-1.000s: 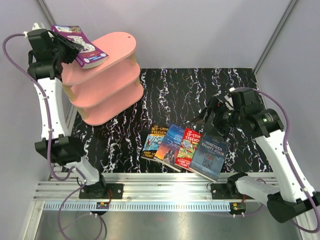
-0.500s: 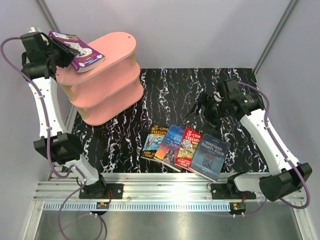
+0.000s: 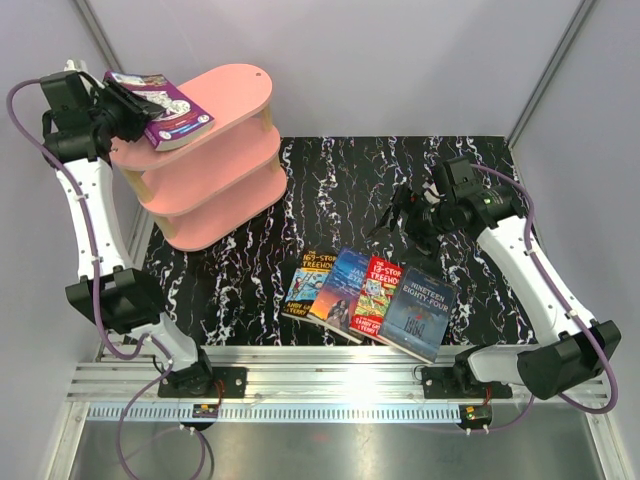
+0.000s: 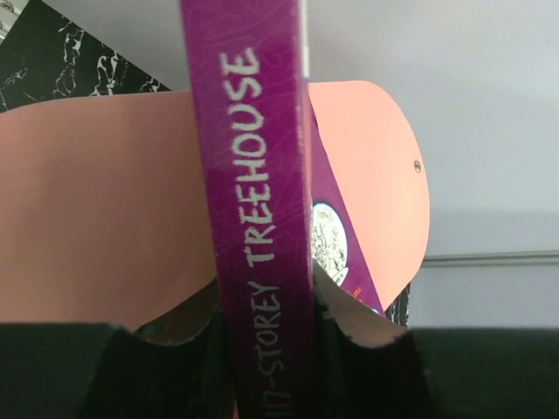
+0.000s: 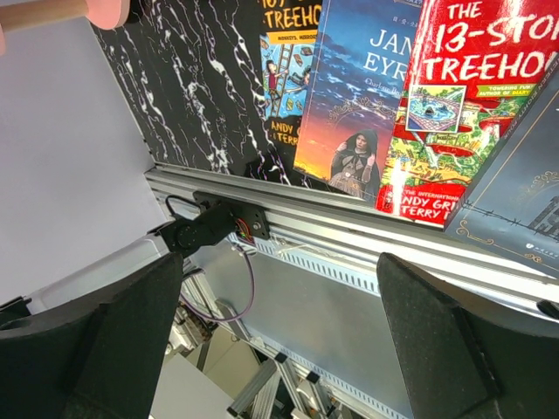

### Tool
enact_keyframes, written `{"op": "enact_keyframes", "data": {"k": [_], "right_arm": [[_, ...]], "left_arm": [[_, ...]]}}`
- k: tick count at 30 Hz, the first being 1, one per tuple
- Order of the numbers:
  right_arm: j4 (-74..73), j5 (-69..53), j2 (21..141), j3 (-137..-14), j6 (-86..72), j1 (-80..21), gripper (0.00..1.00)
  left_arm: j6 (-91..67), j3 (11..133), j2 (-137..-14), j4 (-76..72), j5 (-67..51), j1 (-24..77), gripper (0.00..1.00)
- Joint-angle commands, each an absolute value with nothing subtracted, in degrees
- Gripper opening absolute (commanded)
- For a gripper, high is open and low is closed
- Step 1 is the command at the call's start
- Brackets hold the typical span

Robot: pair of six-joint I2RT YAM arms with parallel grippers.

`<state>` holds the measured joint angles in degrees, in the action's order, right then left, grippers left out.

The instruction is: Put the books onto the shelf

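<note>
My left gripper (image 3: 125,103) is shut on the purple book (image 3: 165,108), holding it over the left end of the pink shelf's (image 3: 225,95) top board. In the left wrist view the purple spine (image 4: 258,218) runs between my fingers (image 4: 367,349), with the pink board (image 4: 105,201) behind it. I cannot tell whether the book touches the board. Several books lie in a row on the table: blue-yellow Treehouse (image 3: 307,285), Jane Eyre (image 3: 341,293), red Treehouse (image 3: 376,296) and Nineteen Eighty-Four (image 3: 417,313). My right gripper (image 3: 395,218) hangs open and empty above the table behind them.
The black marbled table (image 3: 400,170) ends at an aluminium rail (image 3: 350,375) along the near edge, where the arm bases sit. Grey walls close in the left, back and right. The right wrist view looks down past the books (image 5: 362,96) to the rail (image 5: 367,253).
The left gripper has shifted the purple book slightly over the top board and levelled it. The right arm has come down a little behind the row of books, its gripper still open.
</note>
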<state>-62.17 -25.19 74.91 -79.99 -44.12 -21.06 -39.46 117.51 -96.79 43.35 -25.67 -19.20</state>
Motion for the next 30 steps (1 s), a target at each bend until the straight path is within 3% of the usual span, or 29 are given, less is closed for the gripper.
{"op": "enact_keyframes", "data": {"k": [1,4,8,16,25,28,30], "right_arm": [[-60.82,-26.81,74.88,-79.72,-42.63,-21.27,1.0],[-60.91,-26.89,74.79,-79.54,-42.54,-21.18,1.0],[-61.0,-26.98,74.36,-79.28,-42.36,-21.18,1.0],[-60.38,-28.39,73.21,-77.43,-42.54,-21.18,1.0],[-59.94,-26.72,73.91,-75.5,-40.61,-21.18,1.0],[-66.42,-22.01,79.88,-77.16,-36.84,-21.18,1.0],[-71.0,-17.34,82.17,-77.0,-36.12,-21.18,1.0]], "left_arm": [[-36.39,116.28,-94.83,45.35,-28.74,-19.25,0.42],[-35.86,118.12,-95.18,47.88,-26.99,-19.25,0.8],[-34.45,123.92,-95.89,53.34,-21.72,-19.68,0.98],[-34.98,133.94,-96.07,67.04,-12.41,-21.88,0.99],[-36.47,132.27,-88.16,67.84,-9.94,-20.31,0.99],[-36.39,136.92,-87.54,71.43,-5.12,-10.93,0.98],[-36.3,138.08,-87.63,73.29,2.52,0.49,0.98]]}}
